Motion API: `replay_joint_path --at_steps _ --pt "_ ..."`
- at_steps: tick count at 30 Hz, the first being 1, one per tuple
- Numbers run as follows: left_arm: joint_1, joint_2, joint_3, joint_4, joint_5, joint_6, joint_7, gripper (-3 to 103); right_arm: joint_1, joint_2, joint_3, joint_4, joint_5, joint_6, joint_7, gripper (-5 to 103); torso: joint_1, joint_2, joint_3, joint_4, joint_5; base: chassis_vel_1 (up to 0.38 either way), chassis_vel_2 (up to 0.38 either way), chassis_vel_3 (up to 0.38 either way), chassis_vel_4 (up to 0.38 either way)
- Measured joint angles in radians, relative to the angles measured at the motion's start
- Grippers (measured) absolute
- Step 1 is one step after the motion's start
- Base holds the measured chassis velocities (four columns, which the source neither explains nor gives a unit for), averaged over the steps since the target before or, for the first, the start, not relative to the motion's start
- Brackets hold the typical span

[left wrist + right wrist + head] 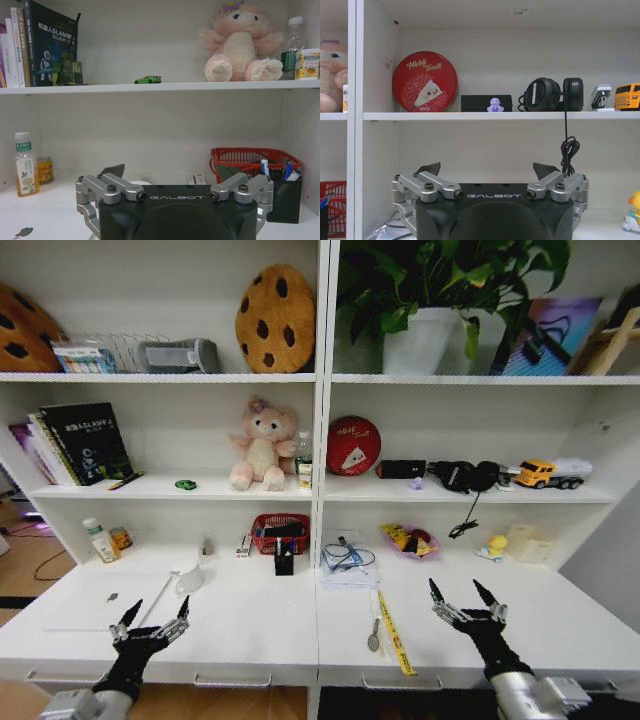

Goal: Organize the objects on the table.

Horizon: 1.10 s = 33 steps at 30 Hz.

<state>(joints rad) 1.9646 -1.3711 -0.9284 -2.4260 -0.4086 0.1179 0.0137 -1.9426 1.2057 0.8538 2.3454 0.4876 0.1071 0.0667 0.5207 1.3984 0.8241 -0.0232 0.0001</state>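
Long white table [560, 625] running the width of the head view, backed by tall white shelving [322, 420]. At the table's left end, a thin silver laptop [95, 608] lying flat, just ahead of the left gripper [152, 624], which hovers over the front edge with fingers spread and nothing between them. Over the right half of the front edge, the right gripper [462, 599], likewise splayed wide and empty (bare desk beneath it). Between the two grippers, a yellow strip [394, 634] and a spoon [373, 637] lying side by side near the front edge. Farther back at mid-table, a red basket [280, 533] against the wall, with the black pen cup [284, 558] standing directly in front of it; in the left wrist view the same cup [284, 194] stands right of the gripper, with pens in it. Right of the cup, a coil of cable on a stack of papers [348, 562], then a pink bowl [410, 540] of yellow things. At the far left, a white-capped bottle [100, 540] with a small can [121, 538] just beside it. On the shelf above, a pink plush bear [262, 444], a black pen [127, 480] beside the books, and a small green toy car [185, 484].
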Motion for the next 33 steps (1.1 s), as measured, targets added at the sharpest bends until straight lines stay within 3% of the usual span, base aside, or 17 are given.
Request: replay_joint_path --at_steps 14,23,26,28,31,33 --pt "0.000 0.000 0.000 0.000 0.000 0.000 0.000 100 0.000 0.000 0.000 0.000 0.000 0.000 -0.001 100 0.000 0.000 0.000 0.0000 -0.0002 0.145 0.151 -0.145 -0.140" --pt "0.000 0.000 0.000 0.000 0.000 0.000 0.000 100 0.000 0.000 -0.001 -0.001 0.001 0.000 -0.001 100 0.000 0.000 0.000 0.0002 0.0003 0.277 0.279 -0.284 -0.275" --pt "0.000 0.000 0.000 0.000 0.000 0.000 0.000 100 0.000 0.000 -0.001 -0.001 0.001 0.000 -0.001 100 0.000 0.000 0.000 0.0002 -0.0010 0.317 0.356 -0.348 -0.347" --pt "0.000 0.000 0.000 0.000 0.000 0.000 0.000 100 0.000 0.000 -0.001 -0.001 0.001 0.000 -0.001 100 0.000 0.000 0.000 0.0003 0.0006 0.375 0.364 -0.417 -0.369" --pt "0.000 0.000 0.000 0.000 0.000 0.000 0.000 100 0.000 0.000 -0.001 -0.001 0.001 0.000 -0.001 100 0.000 0.000 0.000 0.0001 -0.0016 0.365 0.367 -0.352 -0.358" --pt "0.000 0.000 0.000 0.000 0.000 0.000 0.000 100 0.000 0.000 -0.001 -0.002 0.002 0.000 -0.001 100 0.000 0.000 0.000 0.0003 0.0012 0.366 0.388 -0.399 -0.369"
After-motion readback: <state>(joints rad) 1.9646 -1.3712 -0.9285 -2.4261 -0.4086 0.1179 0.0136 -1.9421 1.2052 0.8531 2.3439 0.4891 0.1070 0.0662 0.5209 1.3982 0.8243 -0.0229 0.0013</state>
